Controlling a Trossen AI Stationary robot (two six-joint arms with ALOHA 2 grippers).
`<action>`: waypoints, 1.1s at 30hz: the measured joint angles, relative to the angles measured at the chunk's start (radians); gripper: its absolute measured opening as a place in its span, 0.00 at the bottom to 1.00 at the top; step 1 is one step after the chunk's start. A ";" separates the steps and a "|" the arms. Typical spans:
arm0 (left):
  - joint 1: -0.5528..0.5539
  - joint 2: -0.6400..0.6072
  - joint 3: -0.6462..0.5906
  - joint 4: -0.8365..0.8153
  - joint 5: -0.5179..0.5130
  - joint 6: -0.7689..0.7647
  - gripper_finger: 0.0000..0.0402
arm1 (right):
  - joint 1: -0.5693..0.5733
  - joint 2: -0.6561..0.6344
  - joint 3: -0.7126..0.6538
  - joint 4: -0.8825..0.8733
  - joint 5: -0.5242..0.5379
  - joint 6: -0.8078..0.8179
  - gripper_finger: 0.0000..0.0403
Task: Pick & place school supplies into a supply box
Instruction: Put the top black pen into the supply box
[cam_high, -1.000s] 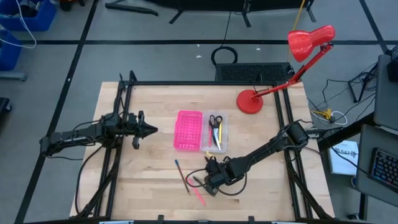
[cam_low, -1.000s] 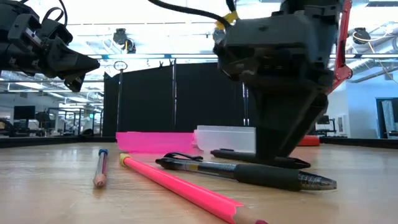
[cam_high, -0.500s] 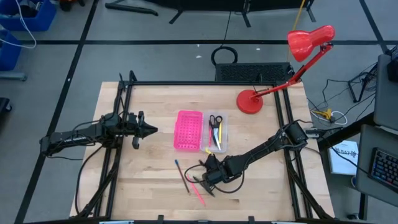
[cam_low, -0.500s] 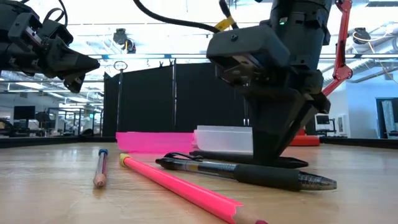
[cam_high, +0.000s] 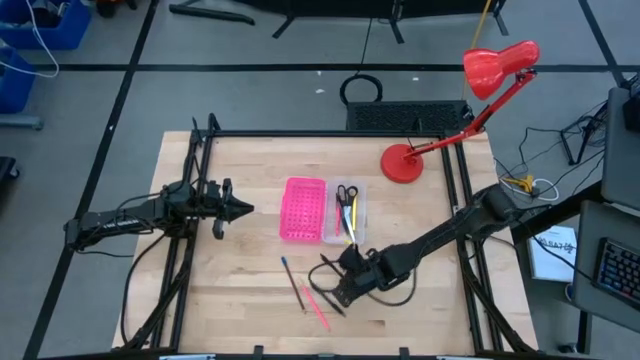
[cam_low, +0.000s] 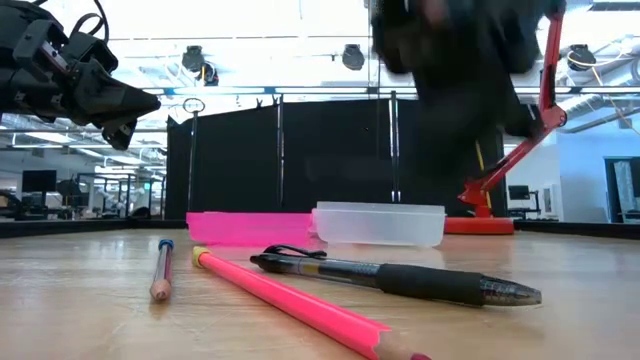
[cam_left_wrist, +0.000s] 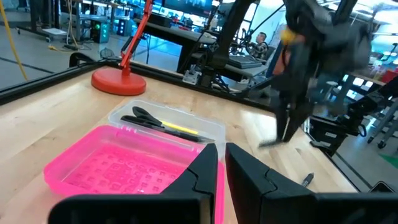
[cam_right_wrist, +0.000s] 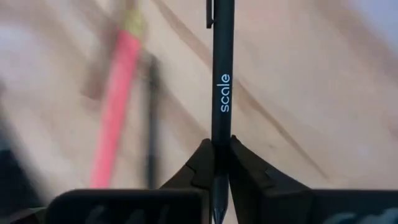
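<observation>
A: Where's the black pen (cam_right_wrist: 222, 93)?

B: Pinched between the closed fingers of the right tool (cam_right_wrist: 216, 163), lifted off the table (cam_high: 420, 230), above the pink pencil (cam_low: 290, 305) and the other black pen (cam_low: 400, 278) lying near the front edge.

A: And the supply box (cam_high: 348, 212)?

B: Just beside the pink tray (cam_high: 303, 208), already holding scissors (cam_left_wrist: 146, 118) and a yellow pencil (cam_left_wrist: 183, 129).

A: What might go wrong?

B: The grip sits near one end, so I judge the long pen could swivel or slip while being carried, or strike the box rim and land outside.

A: Changes since half a second ago?

B: The right tool has risen from the table with the pen; the left tool (cam_high: 235, 208), its fingers nearly together and empty, hasn't moved
</observation>
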 joint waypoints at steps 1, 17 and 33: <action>0.000 0.000 0.000 0.000 0.000 0.000 0.10 | 0.004 -0.020 0.001 0.009 0.012 -0.002 0.05; 0.000 0.000 0.000 0.004 0.004 -0.011 0.10 | -0.195 -0.272 -0.034 -0.180 0.258 0.120 0.05; 0.000 0.000 0.000 0.004 0.008 -0.008 0.10 | -0.458 -0.120 -0.295 0.275 -0.016 0.020 0.05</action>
